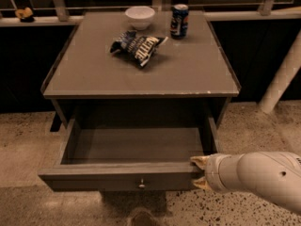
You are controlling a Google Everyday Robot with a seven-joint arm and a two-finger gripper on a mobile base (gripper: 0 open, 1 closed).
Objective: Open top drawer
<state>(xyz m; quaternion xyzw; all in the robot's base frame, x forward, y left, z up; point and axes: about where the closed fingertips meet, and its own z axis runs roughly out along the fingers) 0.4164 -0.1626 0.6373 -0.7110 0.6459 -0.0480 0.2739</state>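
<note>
The top drawer [127,175] of the grey cabinet is pulled far out, and its inside shows bare. Its flat front panel has a small round metal knob [141,185] at the centre. My gripper [199,172] is at the right end of the front panel. One yellowish fingertip [199,161] lies over the panel's top edge and the other is against its front face, so the panel's top rim sits between them. My white arm [263,178] comes in from the lower right. No other drawer fronts show.
On the cabinet top [141,65] lie a chip bag [137,45], a white bowl [140,17] and a dark soda can [179,20]. A white post [282,79] stands at the right. Speckled floor [28,145] surrounds the cabinet.
</note>
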